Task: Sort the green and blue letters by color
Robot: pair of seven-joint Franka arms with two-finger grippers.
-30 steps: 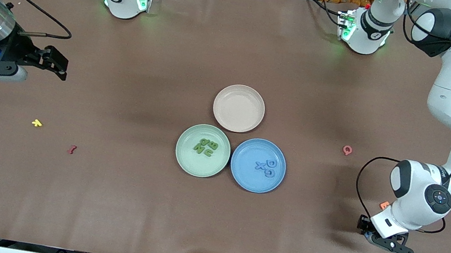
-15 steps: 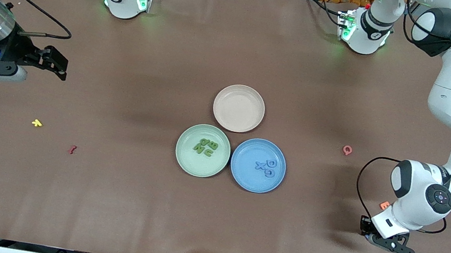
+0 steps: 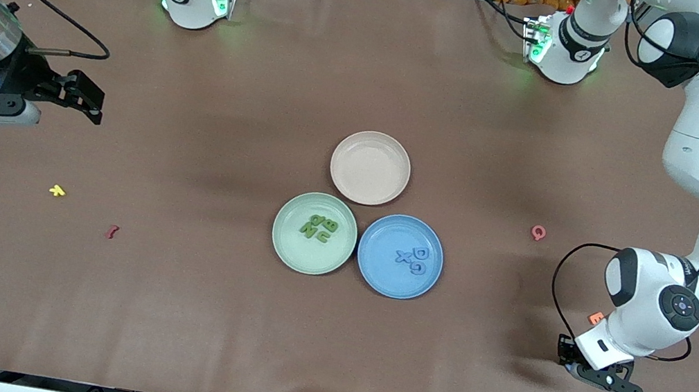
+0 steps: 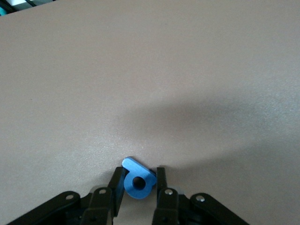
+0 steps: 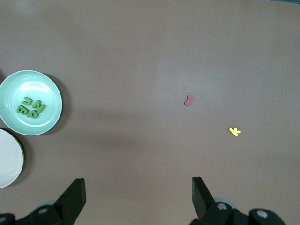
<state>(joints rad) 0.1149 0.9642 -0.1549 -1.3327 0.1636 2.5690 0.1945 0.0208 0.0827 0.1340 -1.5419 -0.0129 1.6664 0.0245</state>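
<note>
We read this as the last pick of the sort: the green plate (image 3: 314,233) already carries 4 green letters (image 3: 319,228) heaped together near its middle, and the blue plate (image 3: 400,257) just beside it, toward the left arm's end, carries 3 blue letters (image 3: 413,259), so 1 blue piece is missing from its pile. That piece, the blue letter P (image 4: 137,179), shows in the left wrist view, pinched between the fingers of the left gripper (image 4: 138,187), which has closed on it low against the brown table (image 3: 218,315); it appears to sit at table level, so we judge the grip is made but the lift not yet begun. In the front view the left gripper (image 3: 598,376) sits at the left arm's end of the table, nearer the camera than both plates and well apart from them, which is why the next move should call for a carry across to the blue plate. The orange letter (image 3: 596,318) lies close to that arm and the pink letter (image 3: 538,233) farther from the camera; neither belongs to the task, so they stay put. The right gripper (image 3: 79,96) waits with its jaws spread wide and empty over the right arm's end, above the yellow letter (image 3: 57,190) and dark red letter (image 3: 112,231), likewise left alone. The pale pink plate (image 3: 370,168) holds nothing
</note>
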